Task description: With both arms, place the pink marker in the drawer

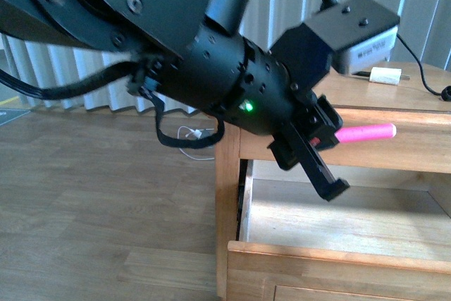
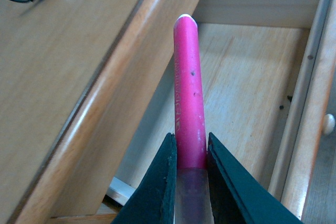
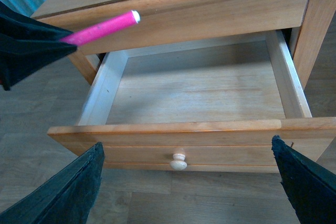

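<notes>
My left gripper (image 1: 330,147) is closed tight on the pink marker (image 1: 366,132). In my left wrist view the two black fingers (image 2: 167,182) squeeze the pale cap end, and the bright pink body (image 2: 188,77) sticks straight out past them. The far tip is white.

The marker is up in the air. It is not in the drawer (image 1: 338,255). From the front view it lies almost flat, just in front of the table's front edge (image 1: 394,147) and above the open drawer. The right wrist view shows the marker (image 3: 102,27) over the back left corner of the drawer (image 3: 184,129), with my left gripper (image 3: 63,39) holding it from the side.

The drawer is pulled out a long way. Its inside is pale wood, and I see nothing lying in it. The little round knob (image 3: 178,162) sits in the middle of the front.

My right gripper (image 3: 187,144) is wide open — its two black fingers (image 3: 68,192) stand far apart with nothing between them. It hangs in front of the drawer, not touching it.

On the table top (image 1: 352,93) there is a white charger block (image 1: 385,75) with a black cable.
</notes>
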Controlling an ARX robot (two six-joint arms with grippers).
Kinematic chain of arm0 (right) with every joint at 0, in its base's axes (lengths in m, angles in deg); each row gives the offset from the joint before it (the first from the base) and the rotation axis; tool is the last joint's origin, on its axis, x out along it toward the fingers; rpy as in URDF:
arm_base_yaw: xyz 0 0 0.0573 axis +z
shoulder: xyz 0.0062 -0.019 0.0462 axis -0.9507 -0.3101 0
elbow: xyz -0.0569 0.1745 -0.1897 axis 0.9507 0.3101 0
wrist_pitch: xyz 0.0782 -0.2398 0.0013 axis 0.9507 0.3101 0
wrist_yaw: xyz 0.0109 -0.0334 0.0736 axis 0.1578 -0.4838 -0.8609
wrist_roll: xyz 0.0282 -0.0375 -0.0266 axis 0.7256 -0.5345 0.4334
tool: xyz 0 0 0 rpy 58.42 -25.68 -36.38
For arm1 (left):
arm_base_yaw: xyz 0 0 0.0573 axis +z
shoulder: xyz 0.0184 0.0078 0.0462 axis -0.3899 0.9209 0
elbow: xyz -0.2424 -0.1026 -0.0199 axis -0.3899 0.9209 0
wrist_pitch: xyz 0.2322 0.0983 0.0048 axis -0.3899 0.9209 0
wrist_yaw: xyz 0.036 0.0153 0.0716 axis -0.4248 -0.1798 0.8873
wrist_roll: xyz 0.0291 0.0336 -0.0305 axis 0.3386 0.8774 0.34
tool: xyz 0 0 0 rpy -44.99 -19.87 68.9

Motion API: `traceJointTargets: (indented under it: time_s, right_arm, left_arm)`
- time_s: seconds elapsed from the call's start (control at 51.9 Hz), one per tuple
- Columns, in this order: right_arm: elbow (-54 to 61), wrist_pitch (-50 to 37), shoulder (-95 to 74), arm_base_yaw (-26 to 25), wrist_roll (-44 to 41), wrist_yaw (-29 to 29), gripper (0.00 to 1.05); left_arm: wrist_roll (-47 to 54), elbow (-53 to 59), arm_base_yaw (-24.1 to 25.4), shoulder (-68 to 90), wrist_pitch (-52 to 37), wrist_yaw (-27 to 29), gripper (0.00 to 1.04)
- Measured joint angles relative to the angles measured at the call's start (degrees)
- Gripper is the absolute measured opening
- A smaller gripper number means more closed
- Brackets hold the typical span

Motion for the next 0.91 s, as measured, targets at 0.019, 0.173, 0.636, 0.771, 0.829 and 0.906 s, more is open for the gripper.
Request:
traceJointTargets:
  time_s: [0.019,0.173,0.636,0.771,0.829,0.906]
  right_arm:
    - [0.0,0.0,0.0,0.0,0.0,0.0,0.96]
    - [0.0,0.0,0.0,0.0,0.0,0.0,0.96]
    - [0.0,0.0,0.0,0.0,0.0,0.0,0.96]
    - [0.0,0.0,0.0,0.0,0.0,0.0,0.96]
    - [0.0,0.0,0.0,0.0,0.0,0.0,0.96]
    - [0.0,0.0,0.0,0.0,0.0,0.0,0.96]
  left_arm:
    - [0.1,-0.5,-0.3,1.3,-0.2,0.4,0.14]
    - [0.4,-3.3,-1.4,6.4,-0.9,2.0,0.14]
    - [0.4,-8.3,-2.7,17.1,-5.6,5.6,0.14]
    - [0.1,-8.3,-2.7,17.2,-6.3,5.7,0.34]
    - [-0.2,-8.1,-2.8,16.9,-6.9,6.1,0.43]
    - [-1.4,-7.0,-2.8,16.0,-8.1,7.1,0.55]
